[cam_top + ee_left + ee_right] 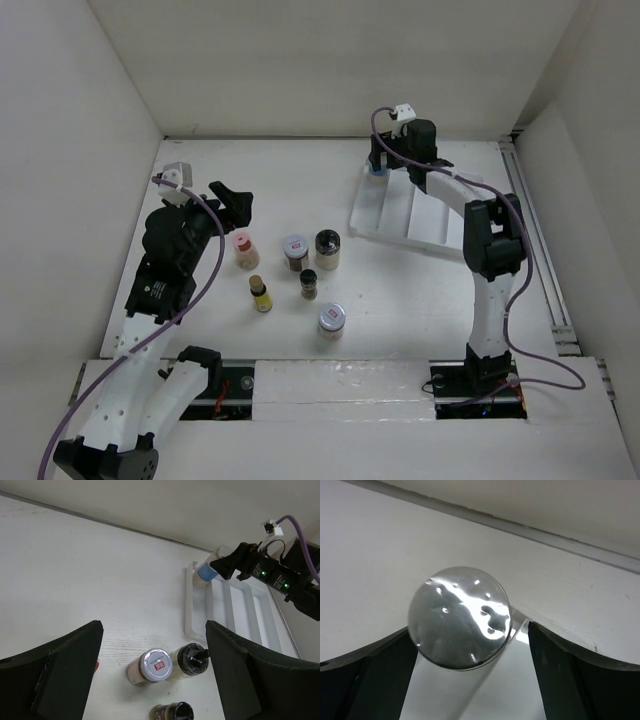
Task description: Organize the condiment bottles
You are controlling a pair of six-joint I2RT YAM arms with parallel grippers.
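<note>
Several condiment bottles stand mid-table: a pink-lidded jar (243, 246), a silver-lidded jar with a red label (294, 247), a dark-lidded beige jar (327, 246), a small dark jar (308, 283), a yellow bottle (260, 292) and another silver-lidded jar (331, 318). My left gripper (235, 205) hovers open to their left with nothing between its fingers; its wrist view shows the red-label jar (156, 664) and the dark-lidded jar (192, 659) below. A blue-labelled jar (205, 572) stands in the white tray's (420, 215) far-left corner. My right gripper (469, 630) is open around its silver lid (460, 617), with a gap at the right finger.
The ridged tray (250, 605) lies at the back right of the table, near the back wall. White walls close in the left, back and right sides. The right arm (490, 240) stretches across the tray's right half.
</note>
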